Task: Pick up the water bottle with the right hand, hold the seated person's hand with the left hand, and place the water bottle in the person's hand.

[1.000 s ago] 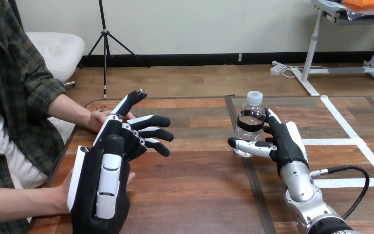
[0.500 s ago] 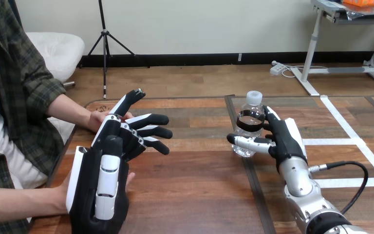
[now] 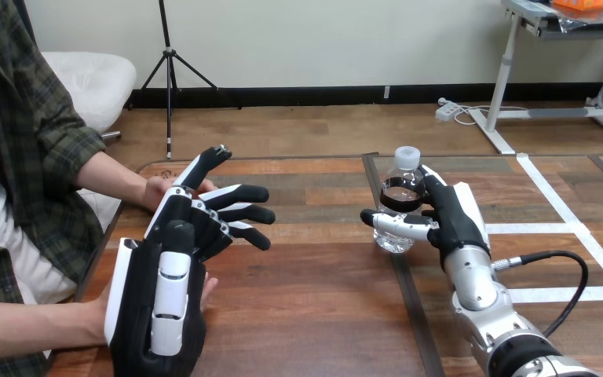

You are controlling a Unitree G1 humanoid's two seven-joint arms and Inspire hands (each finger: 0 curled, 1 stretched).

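Observation:
A clear water bottle [image 3: 399, 206] with a white cap and a dark label stands upright on the wooden table [image 3: 314, 314], right of centre. My right hand [image 3: 454, 220] is wrapped round it: the thumb crosses the bottle's front low down and the fingers lie behind it and at its right. At the left, my left hand [image 3: 192, 224] hovers open with its fingers spread, pointing right. The person's hand at the view's left [image 3: 155, 192] rests on the table just behind it, partly hidden; I cannot tell if they touch. Another hand of the person [image 3: 206, 289] peeks out under my left wrist.
The person sits at the table's left side, forearms reaching in over the left edge. White tape lines [image 3: 553, 204] run across the table's right part. A black cable [image 3: 565, 275] loops beside my right forearm.
My right hand has shifted slightly left and closed in round the bottle, which has moved a little left with it. My left hand has barely moved.

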